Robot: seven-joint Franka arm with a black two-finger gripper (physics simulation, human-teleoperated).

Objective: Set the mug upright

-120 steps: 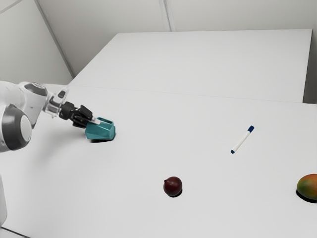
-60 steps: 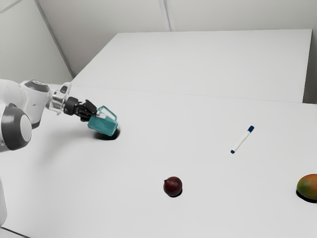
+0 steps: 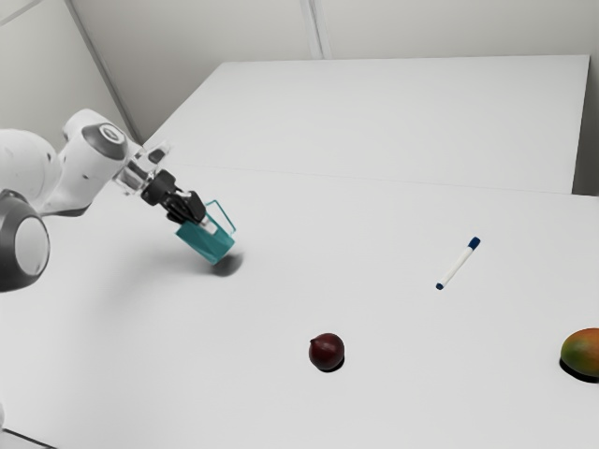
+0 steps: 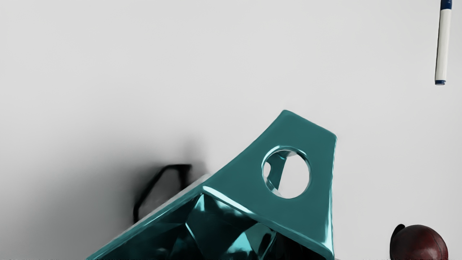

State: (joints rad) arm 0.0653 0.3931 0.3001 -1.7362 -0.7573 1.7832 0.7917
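White table (image 3: 393, 374) below, the gripper (image 3: 206, 224) clamps the raised mug (image 3: 208, 244) (wrist view reveals its hollow), nearer upright than before.

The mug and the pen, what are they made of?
The mug could be glazed ceramic or shiny metal: it's smooth teal with bright, glassy glints. The pen looks like plastic, smooth and plain white with dark blue ends, but I can't be sure.

Bright, diffuse light; soft shadow (image 3: 226, 267) below mug (image 3: 204, 240); glossy glints (image 4: 240, 245) inside.
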